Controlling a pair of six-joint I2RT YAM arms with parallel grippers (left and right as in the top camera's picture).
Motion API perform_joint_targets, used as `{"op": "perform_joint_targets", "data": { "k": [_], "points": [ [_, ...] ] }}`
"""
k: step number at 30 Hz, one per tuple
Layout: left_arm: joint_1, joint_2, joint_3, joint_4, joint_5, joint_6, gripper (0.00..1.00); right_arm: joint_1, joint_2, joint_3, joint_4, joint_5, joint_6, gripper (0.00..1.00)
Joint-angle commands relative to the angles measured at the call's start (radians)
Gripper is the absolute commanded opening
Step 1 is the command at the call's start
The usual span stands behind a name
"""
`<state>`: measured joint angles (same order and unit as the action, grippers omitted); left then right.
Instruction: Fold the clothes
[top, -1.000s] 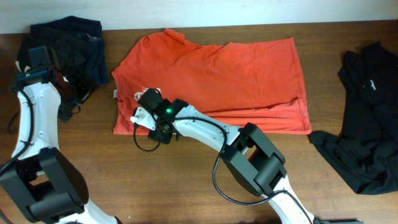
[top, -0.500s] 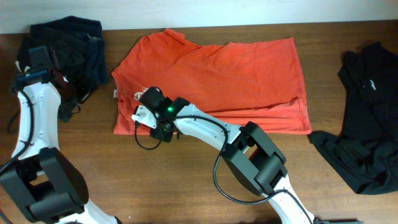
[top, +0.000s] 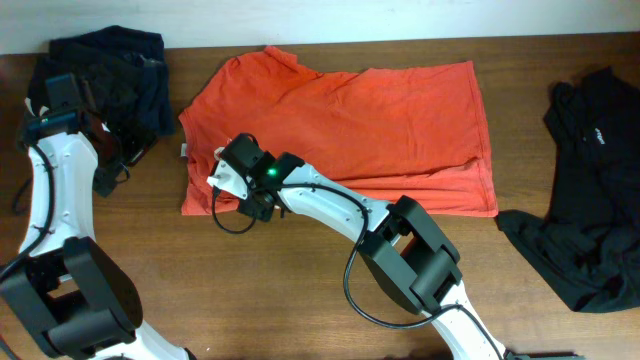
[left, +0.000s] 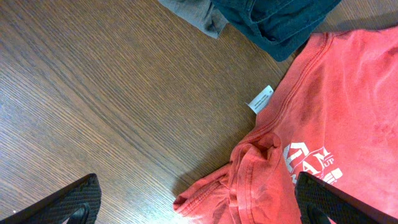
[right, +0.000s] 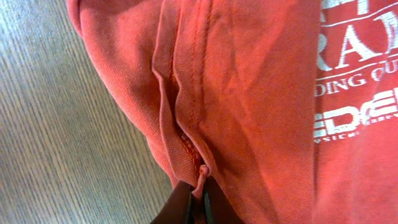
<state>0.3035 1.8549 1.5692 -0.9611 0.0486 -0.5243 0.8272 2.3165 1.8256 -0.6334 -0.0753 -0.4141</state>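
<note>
Between the right jaws, closed to a thin pinch, sits a raised fold of the orange-red T-shirt (right: 249, 93), just beside its white lettering (right: 348, 46). The rest of the shirt lies spread flat on the tabletop (top: 200, 290) beyond them. The right arm (top: 320, 200) reaches low across the wood to that corner. The left jaws stand wide and hold nothing, above bare wood, with the shirt's bunched corner ahead between their 2 fingertips (left: 74, 199). The left arm (top: 45, 180) rises beside the dark folded pile (top: 130, 70).
</note>
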Motion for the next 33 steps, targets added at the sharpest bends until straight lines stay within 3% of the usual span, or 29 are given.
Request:
{"op": "perform_joint_targets", "data": {
  "k": [1,9,16,20,28,29,30,33],
  "points": [
    [0.003,-0.021,0.014,-0.002,-0.011,-0.002,0.99,-0.004,0.007,0.024,-0.002,0.019,0.011,0.10],
    [0.003,-0.021,0.014,-0.002,-0.011,-0.002,0.99,-0.004,0.007,0.024,-0.018,0.019,0.011,0.21],
    [0.003,-0.021,0.014,-0.002,-0.011,-0.002,0.99,-0.004,0.007,0.024,-0.021,0.017,0.011,0.21],
    [0.003,-0.021,0.014,-0.002,-0.011,-0.002,0.99,-0.004,0.007,0.024,-0.020,0.016,0.011,0.14],
    [0.003,-0.021,0.014,-0.002,-0.011,-0.002,0.99,-0.004,0.007,0.026,-0.022,0.016,0.011,0.15],
    [0.003,-0.021,0.014,-0.002,-0.011,-0.002,0.99,-0.004,0.007,0.026,-0.022,0.016,0.011,0.17],
    [0.003,-0.021,0.014,-0.002,-0.011,-0.002,0.99,-0.004,0.007,0.026,-0.024,0.016,0.011,0.26],
    [0.003,-0.021,0.014,-0.002,-0.011,-0.002,0.99,-0.004,0.007,0.026,-0.025,0.016,0.011,0.27]
  ]
}}
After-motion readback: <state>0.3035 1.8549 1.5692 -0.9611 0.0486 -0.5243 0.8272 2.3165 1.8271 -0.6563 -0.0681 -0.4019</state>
